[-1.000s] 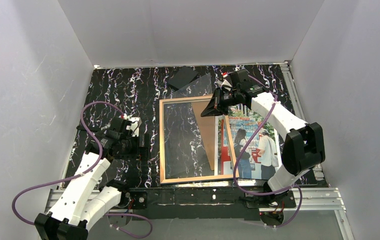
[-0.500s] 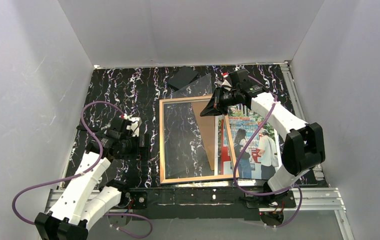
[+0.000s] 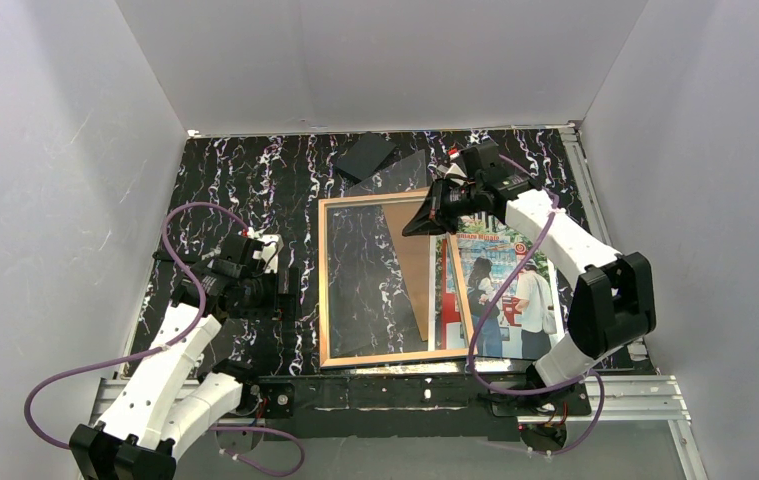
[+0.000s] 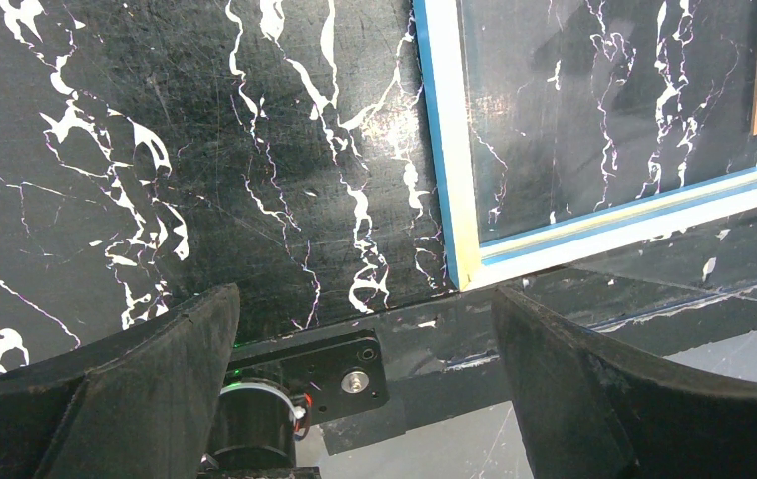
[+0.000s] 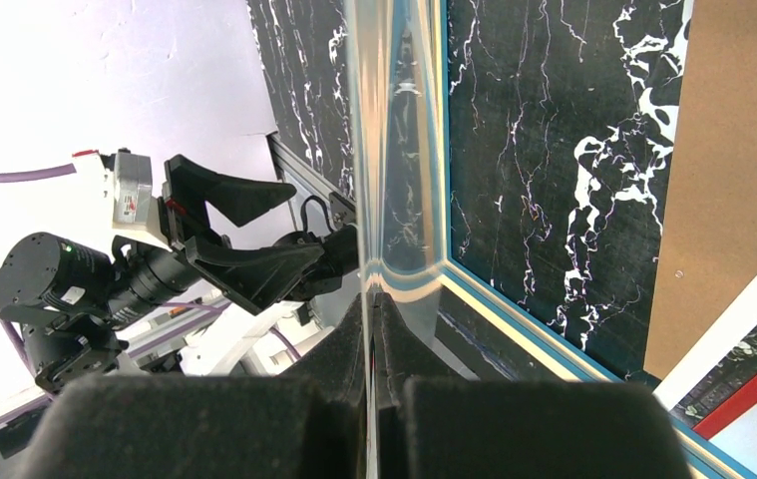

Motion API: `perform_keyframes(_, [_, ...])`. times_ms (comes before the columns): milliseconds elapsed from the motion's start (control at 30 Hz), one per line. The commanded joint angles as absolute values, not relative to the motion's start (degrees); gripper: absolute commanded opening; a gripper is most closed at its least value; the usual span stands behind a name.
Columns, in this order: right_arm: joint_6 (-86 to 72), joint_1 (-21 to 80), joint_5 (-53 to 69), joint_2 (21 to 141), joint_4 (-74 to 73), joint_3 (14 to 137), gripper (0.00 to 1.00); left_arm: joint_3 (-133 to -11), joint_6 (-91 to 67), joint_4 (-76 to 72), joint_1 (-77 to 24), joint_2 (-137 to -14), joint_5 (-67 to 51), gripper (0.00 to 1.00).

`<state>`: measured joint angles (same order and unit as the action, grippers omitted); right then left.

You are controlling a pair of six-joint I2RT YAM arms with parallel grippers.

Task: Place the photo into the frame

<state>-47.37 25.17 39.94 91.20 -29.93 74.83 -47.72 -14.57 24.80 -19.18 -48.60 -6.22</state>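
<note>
The frame [image 3: 323, 290] lies flat at centre, tan face up (marble and a brown board [image 3: 413, 265] show through its opening). The photo [image 3: 515, 290] lies lower right, its left edge under the frame's rail. The right gripper [image 3: 417, 224] pinches a tilted clear pane [image 3: 387, 182]; the left gripper [image 4: 364, 309] gapes wide, holding nothing.

Two pincers: left pincer [image 3: 291, 289] and right pincer [image 3: 411, 225]. One frame [image 3: 324, 290] lies between them. One clear pane [image 3: 390, 175] is at the right pincer's tips. One photo [image 3: 515, 290] and one brown board [image 3: 415, 262] are near it. One black slab [image 3: 366, 154] lies beyond.
</note>
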Motion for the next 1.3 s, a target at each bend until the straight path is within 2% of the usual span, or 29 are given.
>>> perform_keyframes(0, [-46.8, 25.4, 40.1, 87.8, -28.6, 74.2, 0.01, -47.4, -14.4, 30.1, -18.9, -49.1, -6.2, 0.98])
perform_keyframes(767, [-44.5, 25.8, 42.2, 88.2, -24.3, 67.7, 0.01, -47.4, -14.7, 29.7, -18.8, -51.7, -8.2, 0.98])
perform_keyframes(1267, [-41.9, 26.1, 46.4, 87.4, -20.5, 64.9, 0.01, -43.2, -23.6, 23.0, -18.8, -57.3, -12.4, 0.89])
